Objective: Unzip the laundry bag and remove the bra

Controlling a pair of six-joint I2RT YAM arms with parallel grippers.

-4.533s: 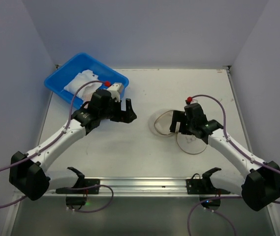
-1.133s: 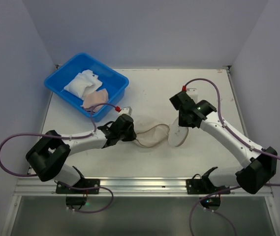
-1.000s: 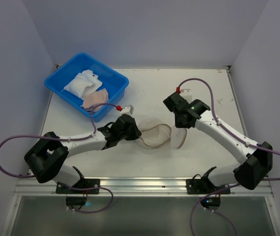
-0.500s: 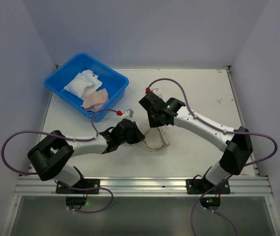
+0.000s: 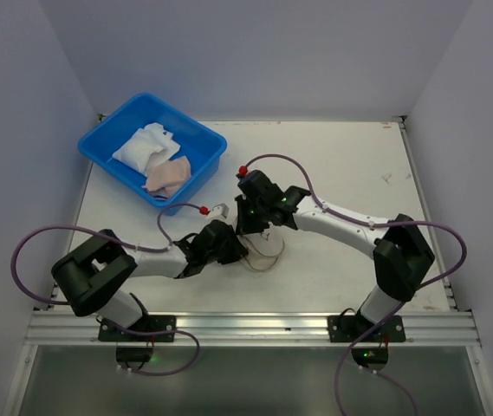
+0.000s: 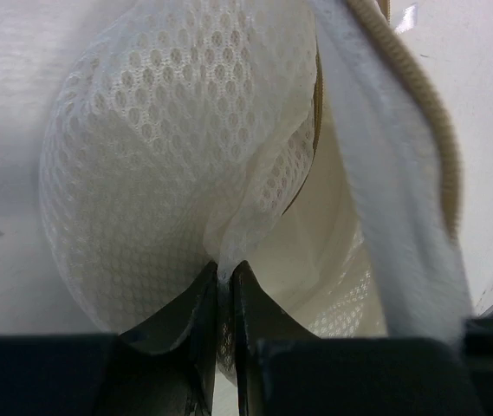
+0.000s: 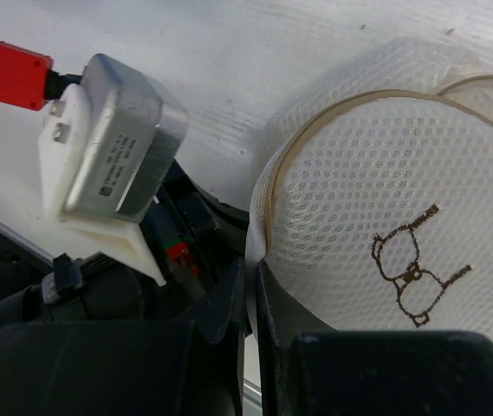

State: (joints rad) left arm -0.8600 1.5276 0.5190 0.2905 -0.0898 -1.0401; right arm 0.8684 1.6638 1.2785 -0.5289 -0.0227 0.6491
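The laundry bag (image 5: 266,249) is a cream-white mesh pouch, crumpled and lying open between both grippers near the table's middle. My left gripper (image 5: 236,250) is shut on a fold of its mesh (image 6: 168,147), pinched between the fingertips (image 6: 225,270). My right gripper (image 5: 253,227) is shut on the bag's seam edge (image 7: 251,269), beside the round face (image 7: 376,191) with a brown outline mark (image 7: 415,260). The pale pink bra (image 5: 170,173) lies in the blue tub.
The blue tub (image 5: 113,119) stands at the back left and also holds a white cloth (image 5: 146,146). The left arm's wrist camera housing (image 7: 112,143) sits very close to my right fingers. Both arms' cables loop over the table.
My right arm has swung left across the table, pulling its side of the bag over to the left gripper. The bag has collapsed into a smaller heap. The left gripper moved down and closed.
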